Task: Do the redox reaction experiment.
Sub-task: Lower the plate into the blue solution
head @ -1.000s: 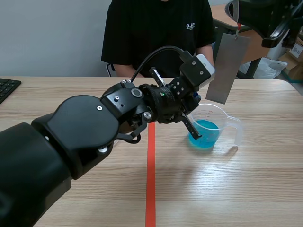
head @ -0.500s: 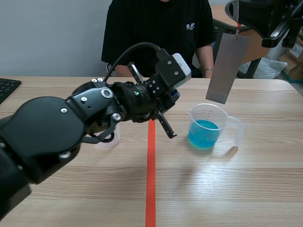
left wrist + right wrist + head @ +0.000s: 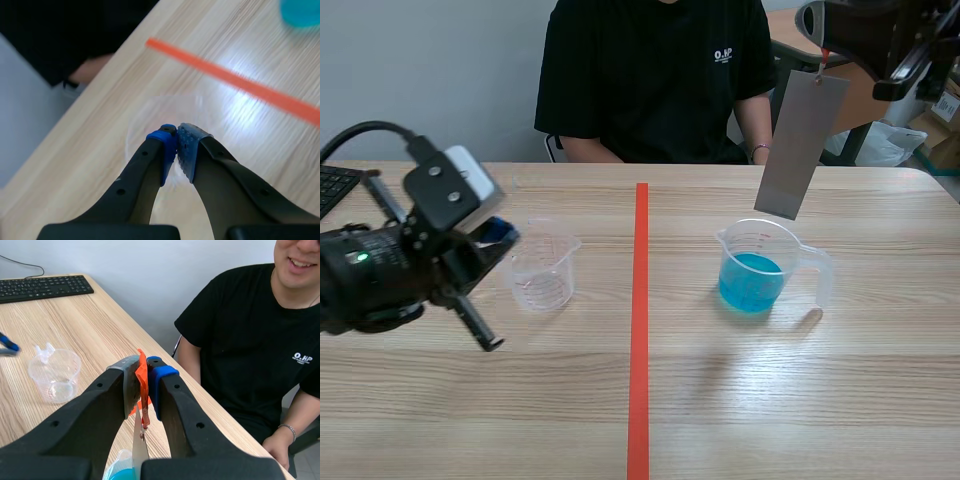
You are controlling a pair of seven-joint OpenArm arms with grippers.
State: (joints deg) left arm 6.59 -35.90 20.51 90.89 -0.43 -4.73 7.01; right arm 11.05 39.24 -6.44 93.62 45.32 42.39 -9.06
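Note:
A clear beaker [image 3: 757, 268] with blue liquid stands right of the tape line. A grey metal sheet [image 3: 800, 145] hangs above its far rim from an orange tag [image 3: 142, 382], and my right gripper [image 3: 142, 377] is shut on that tag, high at the scene's back right [image 3: 823, 50]. Under these fingers the sheet's top [image 3: 140, 450] and the blue liquid [image 3: 122, 472] show. An empty clear beaker [image 3: 545, 270] stands left of the line. My left gripper [image 3: 498, 234] is beside it, shut on nothing; in the left wrist view its pads [image 3: 177, 150] meet over the empty beaker [image 3: 150, 107].
A person in a black shirt [image 3: 650, 70] sits across the table, forearms at the far edge. A black keyboard [image 3: 335, 185] lies at the far left edge. The orange-red tape line [image 3: 640, 330] runs down the table's middle. Boxes [image 3: 945, 110] stand behind at the right.
My left arm has drawn back from the blue beaker, crossed the tape line to the left and now sits by the empty beaker. The right arm and the sheet have kept still.

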